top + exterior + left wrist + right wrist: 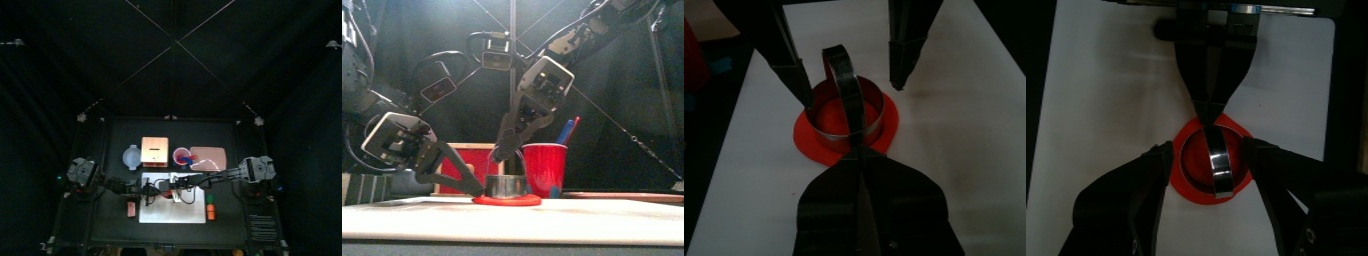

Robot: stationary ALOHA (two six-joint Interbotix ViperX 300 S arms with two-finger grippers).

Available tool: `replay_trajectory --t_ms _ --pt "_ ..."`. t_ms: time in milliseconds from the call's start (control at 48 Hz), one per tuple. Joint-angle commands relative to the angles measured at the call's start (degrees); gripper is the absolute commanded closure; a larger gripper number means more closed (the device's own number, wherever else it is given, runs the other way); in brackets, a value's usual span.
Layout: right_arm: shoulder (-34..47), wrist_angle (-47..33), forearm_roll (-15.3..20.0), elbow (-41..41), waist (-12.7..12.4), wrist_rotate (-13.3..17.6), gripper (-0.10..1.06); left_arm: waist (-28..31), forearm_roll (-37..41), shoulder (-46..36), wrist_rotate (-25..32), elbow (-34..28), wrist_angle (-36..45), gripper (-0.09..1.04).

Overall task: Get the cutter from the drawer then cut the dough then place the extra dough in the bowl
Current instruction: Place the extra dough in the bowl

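Note:
A round metal cutter (506, 186) stands upright on a flat red dough disc (506, 200) in the middle of the white cutting board (187, 212). My left gripper (858, 158) comes in low from the left and is shut on the near end of the cutter's wire handle (842, 75). My right gripper (1213, 150) reaches down from the right and is open, one finger on each side of the cutter (1217, 165). Dough (1193, 188) shows all around the cutter's base.
Behind the board stand the blue-grey bowl (131, 156), the wooden box (154, 152) with its red drawer front (465, 160), the red cup (545, 168) with toy knives (569, 128), and the pink tray (210, 156). Bare board (951, 120) lies around the dough.

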Motion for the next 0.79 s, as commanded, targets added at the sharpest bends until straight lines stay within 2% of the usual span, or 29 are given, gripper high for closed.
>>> replay_trajectory --t_ms 21,208,542,646,792 --pt "-1.41 -0.18 0.00 -1.32 -0.26 0.00 0.15 0.26 -0.09 -0.18 0.00 -0.70 0.44 0.46" --pt "-1.93 0.70 -0.09 -1.32 -0.26 -0.09 0.27 0.26 -0.18 -0.35 0.00 -0.70 0.53 0.46" --pt "-3.69 3.60 -2.99 -1.49 -0.44 0.00 0.54 0.26 -0.09 -0.18 -0.09 -0.70 0.53 0.46" --pt "-3.96 3.69 -3.78 -1.49 -0.62 0.00 0.59 0.26 -0.09 -0.18 -0.09 -0.70 0.62 0.46" --pt "-5.71 5.19 -4.39 -2.37 -0.88 -0.09 0.59 0.26 -0.18 -0.18 -0.09 -0.70 1.14 0.46"
